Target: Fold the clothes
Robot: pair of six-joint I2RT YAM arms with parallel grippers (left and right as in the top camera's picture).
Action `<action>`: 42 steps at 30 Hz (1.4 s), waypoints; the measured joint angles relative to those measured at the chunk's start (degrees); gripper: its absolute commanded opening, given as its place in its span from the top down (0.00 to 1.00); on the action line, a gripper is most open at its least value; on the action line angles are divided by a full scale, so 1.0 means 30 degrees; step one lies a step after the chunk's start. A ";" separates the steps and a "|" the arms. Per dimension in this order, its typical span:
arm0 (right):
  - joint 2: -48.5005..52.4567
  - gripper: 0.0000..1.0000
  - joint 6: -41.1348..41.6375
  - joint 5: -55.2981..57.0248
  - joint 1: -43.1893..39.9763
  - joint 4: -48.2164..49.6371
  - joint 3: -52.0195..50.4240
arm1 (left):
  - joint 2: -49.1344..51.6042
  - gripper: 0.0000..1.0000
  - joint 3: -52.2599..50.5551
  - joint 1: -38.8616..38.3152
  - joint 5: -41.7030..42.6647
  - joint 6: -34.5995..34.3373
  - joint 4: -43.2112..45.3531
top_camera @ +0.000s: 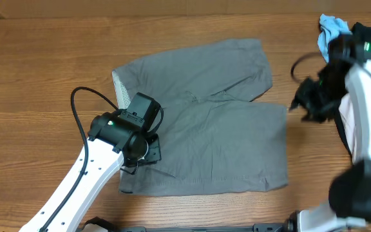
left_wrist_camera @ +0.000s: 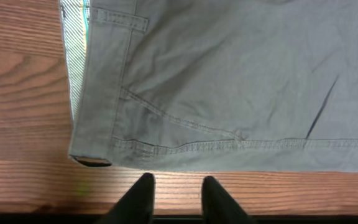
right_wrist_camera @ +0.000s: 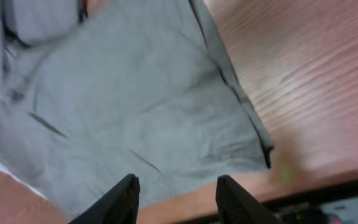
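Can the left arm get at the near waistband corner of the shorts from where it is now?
Probably yes. The left gripper hangs over the shorts, its fingers apart and empty. Only open air lies between it and that corner, and nothing rests on the corner.

Evenly, softly lit from above; thin shadows only under the hems of the shorts (top_camera: 205, 122); pale sheen on the wooden table (right_wrist_camera: 303, 81); sharp overhead; right wrist view smeared with blur, right gripper (right_wrist_camera: 178, 180) a dark silhouette; left wrist view crisp.
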 measured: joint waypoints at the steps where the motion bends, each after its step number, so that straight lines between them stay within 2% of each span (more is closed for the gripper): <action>1: -0.0918 0.55 0.0284 0.0000 0.0109 0.0590 -0.1341 | 0.0000 0.64 0.0000 0.0000 0.0051 -0.0036 0.0080; 4: -0.3767 0.55 0.1494 -0.0029 0.0211 0.2404 -0.5843 | 0.0007 0.59 -0.0015 0.0000 0.0131 -0.0109 0.0189; 9: -0.6732 0.55 0.3555 -0.0022 0.0197 0.4743 -1.0841 | 0.0007 0.55 -0.0044 0.0000 0.0204 -0.0175 0.0539; 17: -0.7278 0.55 0.5311 0.0066 0.0197 0.8524 -1.5606 | 0.0015 0.51 -0.0044 0.0000 0.0211 -0.0255 0.0801; 23: -0.7278 0.55 0.6229 0.0182 0.0189 0.9668 -1.7165 | 0.0015 0.51 -0.0044 0.0000 0.0211 -0.0255 0.0758; 27: -0.7278 0.50 0.6543 0.0226 0.0197 1.0418 -1.7937 | 0.0015 0.48 -0.0044 0.0000 0.0204 -0.0255 0.0729; 28: -0.7278 0.47 0.6586 0.0240 0.0197 1.0622 -1.8185 | 0.0015 0.48 -0.0044 0.0000 0.0204 -0.0255 0.0750; 29: -0.7278 0.38 0.6681 0.0248 0.0197 1.0768 -1.8353 | 0.0015 0.48 -0.0044 0.0000 0.0204 -0.0255 0.0787; 30: -0.7278 0.25 0.6863 0.0255 0.0197 1.0834 -1.8469 | 0.0015 0.47 -0.0044 0.0000 0.0204 -0.0255 0.0801; 31: -0.7278 0.21 0.6951 0.0277 0.0197 1.0885 -1.8527 | 0.0015 0.47 -0.0044 0.0000 0.0204 -0.0255 0.0794; 36: -0.7278 0.17 0.6841 0.0240 0.0189 1.0622 -1.8498 | 0.0015 0.45 -0.0044 0.0000 0.0204 -0.0255 0.0809; 42: -0.7278 0.16 0.6579 0.0240 0.0175 0.8531 -1.7311 | 0.0015 0.44 -0.0044 0.0000 0.0204 -0.0255 0.0852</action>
